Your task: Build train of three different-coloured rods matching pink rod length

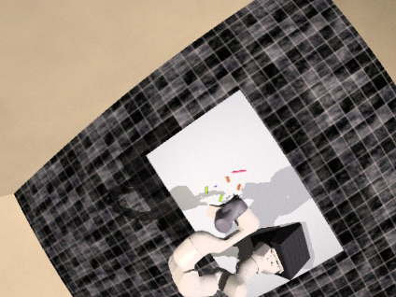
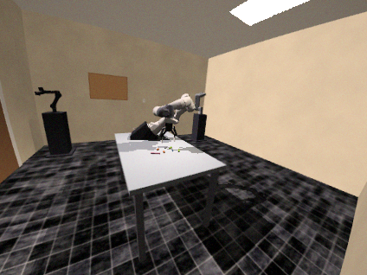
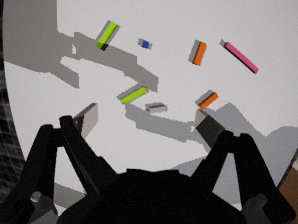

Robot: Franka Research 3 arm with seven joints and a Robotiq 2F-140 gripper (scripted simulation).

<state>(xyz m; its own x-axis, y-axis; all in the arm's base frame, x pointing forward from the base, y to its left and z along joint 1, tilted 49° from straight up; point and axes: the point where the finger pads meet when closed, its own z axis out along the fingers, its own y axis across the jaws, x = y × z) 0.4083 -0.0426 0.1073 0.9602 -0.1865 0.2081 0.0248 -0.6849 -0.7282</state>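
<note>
In the wrist view my gripper (image 3: 147,115) (image 2: 168,140) is open and empty, above the table. Just ahead of the fingers lie a grey rod (image 3: 159,107) and a lime rod (image 3: 133,95) (image 1: 220,198), apart and at different angles. One orange rod (image 3: 209,100) (image 1: 239,187) lies just beyond the right fingertip. Farther off are a second lime rod (image 3: 107,35) (image 1: 206,190), a small blue rod (image 3: 145,44) (image 1: 215,186), a second orange rod (image 3: 200,53) (image 1: 228,179) and the pink rod (image 3: 241,57) (image 1: 238,171). All lie separately. Fingertips are largely hidden in the top view.
The rods lie on the white table (image 1: 219,126) (image 2: 173,169). A large black block (image 1: 294,249) (image 2: 140,131) stands beside the arm's base. Shadows of the arm fall across the table around the rods.
</note>
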